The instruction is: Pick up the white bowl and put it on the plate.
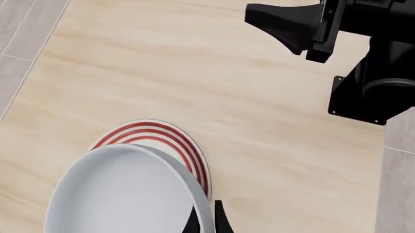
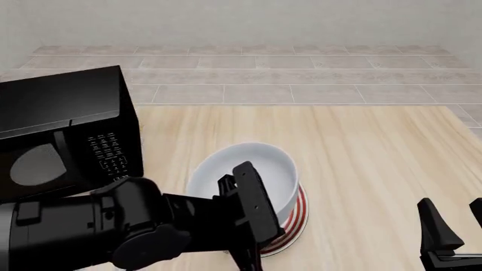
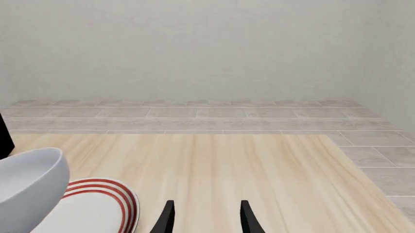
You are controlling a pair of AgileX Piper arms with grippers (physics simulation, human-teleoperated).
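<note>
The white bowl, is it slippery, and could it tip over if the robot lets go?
Probably slippery: the white bowl looks smooth and glossy, and the left gripper pinches only its thin rim. It could tip or slide, since it appears tilted over the plate. It looks stiff, so it should not bend.

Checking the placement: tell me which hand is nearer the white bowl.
Left. The left hand is at the rim of the white bowl, above the plate. The right hand hangs apart, off to the bowl's right.
</note>
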